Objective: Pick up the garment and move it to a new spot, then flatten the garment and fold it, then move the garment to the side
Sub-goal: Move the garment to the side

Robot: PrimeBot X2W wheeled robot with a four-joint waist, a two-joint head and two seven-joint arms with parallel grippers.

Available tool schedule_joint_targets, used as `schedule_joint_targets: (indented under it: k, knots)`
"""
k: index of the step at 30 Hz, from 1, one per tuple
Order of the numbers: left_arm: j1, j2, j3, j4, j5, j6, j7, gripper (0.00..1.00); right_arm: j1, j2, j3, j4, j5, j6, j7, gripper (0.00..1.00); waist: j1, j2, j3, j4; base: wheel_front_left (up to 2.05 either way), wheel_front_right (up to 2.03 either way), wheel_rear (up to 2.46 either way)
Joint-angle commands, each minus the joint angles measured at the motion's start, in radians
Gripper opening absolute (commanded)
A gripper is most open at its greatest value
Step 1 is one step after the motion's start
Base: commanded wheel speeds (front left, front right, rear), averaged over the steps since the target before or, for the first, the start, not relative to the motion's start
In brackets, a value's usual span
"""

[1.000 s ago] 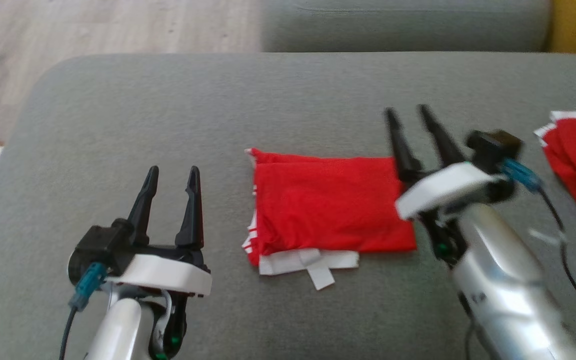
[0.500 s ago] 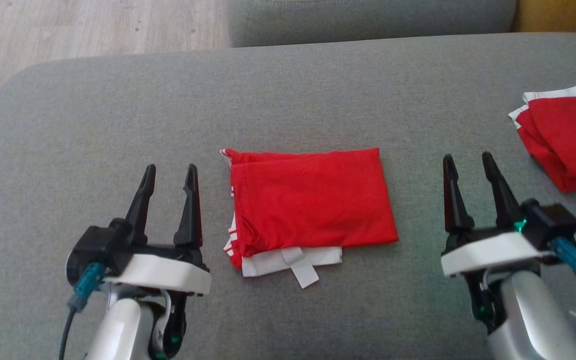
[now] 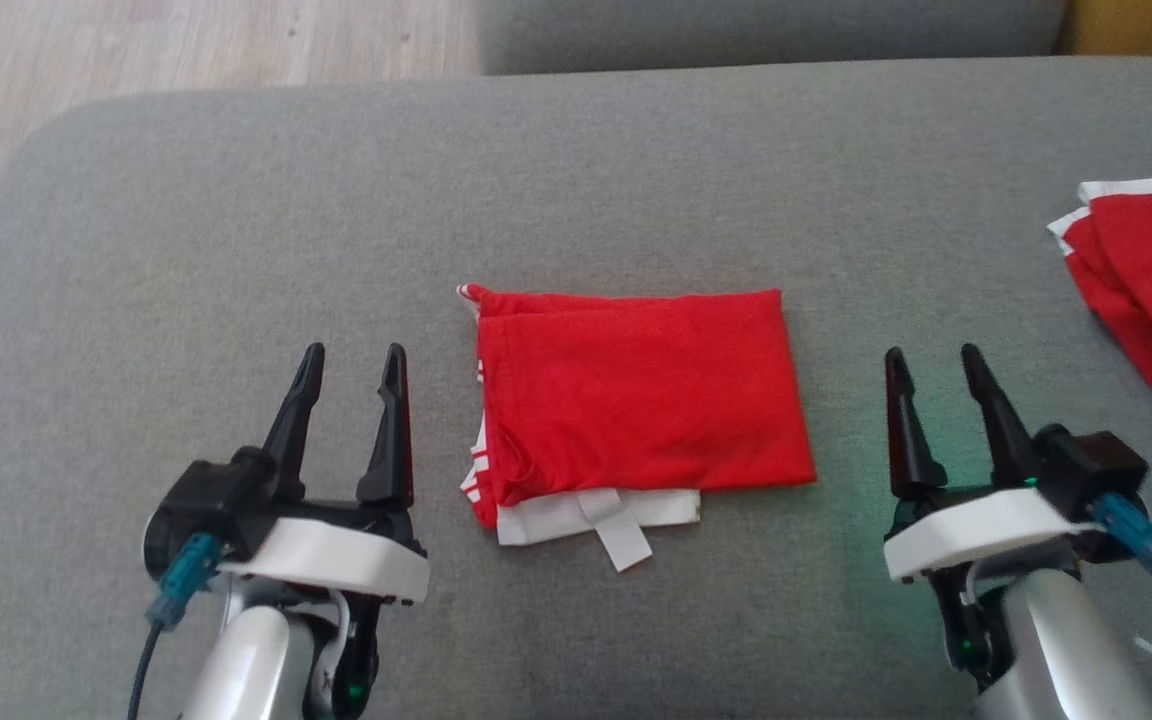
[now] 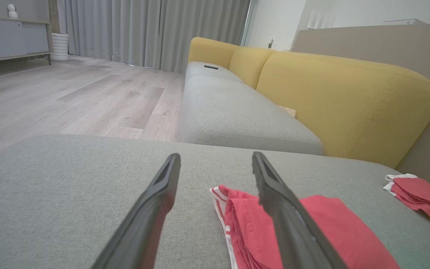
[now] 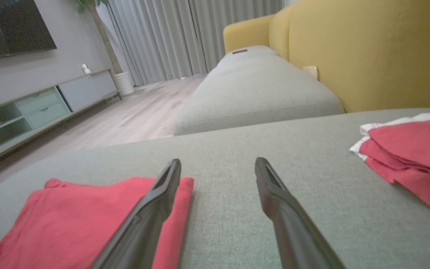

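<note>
A red garment (image 3: pixel 641 395) with white trim lies folded into a rectangle in the middle of the grey cushion (image 3: pixel 576 180). A white strip and tab stick out under its near edge. My left gripper (image 3: pixel 351 352) hovers open to the garment's left, and my right gripper (image 3: pixel 931 352) hovers open to its right, both apart from the cloth. In the left wrist view the garment (image 4: pixel 323 231) lies to the right of my left gripper (image 4: pixel 215 157). In the right wrist view the garment (image 5: pixel 73 216) lies at the lower left, behind the left finger of my right gripper (image 5: pixel 218 161).
Another folded red and white cloth (image 3: pixel 1151 270) lies at the cushion's right edge, also as the cloth (image 5: pixel 413 157) and the cloth (image 4: pixel 420 196) in the wrist views. A second grey seat (image 3: pixel 766 30) with a yellow backrest (image 4: pixel 342 101) stands beyond. Wooden floor (image 3: pixel 186 60) lies to the far left.
My right gripper has drawn back from the garment's far right corner to a hover at the lower right. The head camera has shifted slightly. The garment and my left gripper have stayed put.
</note>
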Motion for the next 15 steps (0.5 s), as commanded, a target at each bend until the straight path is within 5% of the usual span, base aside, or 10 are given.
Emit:
schedule_joint_targets:
  k: [1, 15]
  knots:
    - [-0.050, 0.002, 0.021, -0.038, 0.004, -0.002, -0.006, 1.00, -0.049, 0.002, 0.029, -0.016, -0.008, 0.007, 0.015, 1.00, 0.0000, 0.0000, 0.011, 0.009, 0.00, 0.00, 0.00]
    - [-0.084, 0.002, -0.011, -0.030, -0.006, 0.001, -0.006, 1.00, -0.159, 0.002, 0.106, 0.185, 0.052, 0.007, 0.186, 1.00, 0.0000, 0.0000, 0.079, 0.075, 0.00, 0.00, 0.00]
